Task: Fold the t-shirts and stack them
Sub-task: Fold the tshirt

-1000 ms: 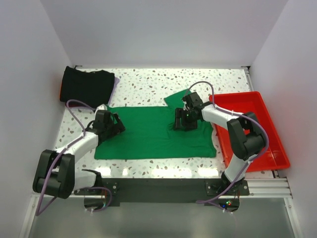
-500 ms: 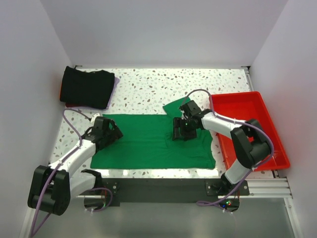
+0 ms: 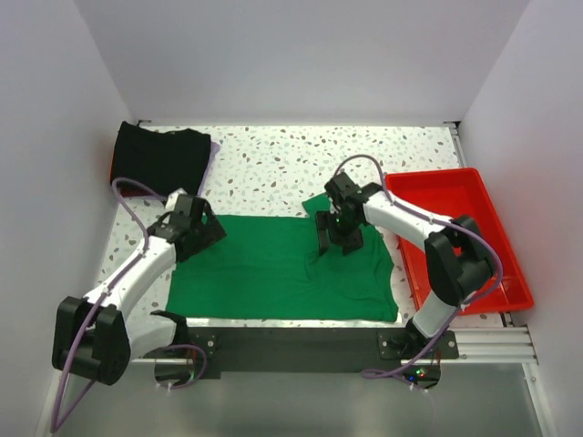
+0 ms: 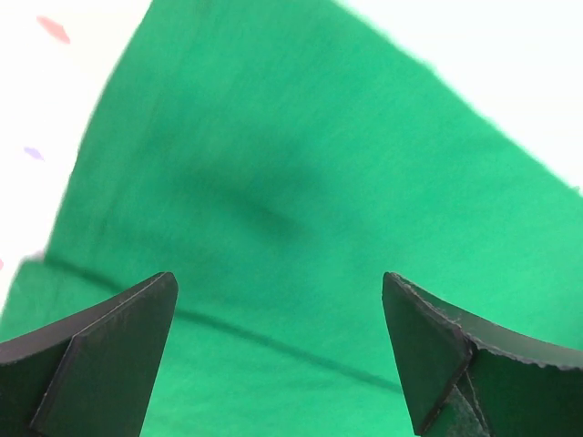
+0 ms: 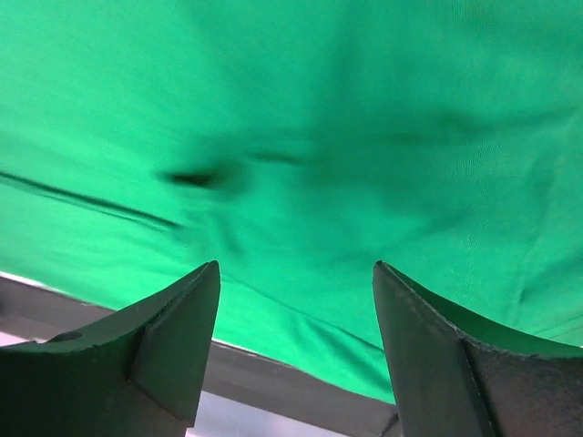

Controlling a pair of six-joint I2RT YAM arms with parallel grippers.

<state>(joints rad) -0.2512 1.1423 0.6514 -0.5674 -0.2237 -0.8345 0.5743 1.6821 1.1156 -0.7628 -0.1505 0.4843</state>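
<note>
A bright green t-shirt [image 3: 278, 269] lies spread flat across the near middle of the table. It fills the left wrist view [image 4: 291, 182] and the right wrist view [image 5: 301, 118]. My left gripper [image 3: 202, 229] is open and empty over the shirt's upper left corner. My right gripper [image 3: 335, 238] is open and empty over the shirt's upper right part, by a small raised fold. Folded black t-shirts [image 3: 159, 159] sit stacked at the far left corner, with red and purple edges showing under them.
A red plastic tray [image 3: 492, 264] stands along the right side of the table, close to the right arm. The speckled tabletop [image 3: 273, 164] lies between the stack and the tray. A dark rail [image 3: 301, 341] runs along the near edge.
The green shirt has shifted toward the near edge and its far right flap now lies flatter. Both grippers stay over its upper corners; the right one has moved slightly toward the near edge.
</note>
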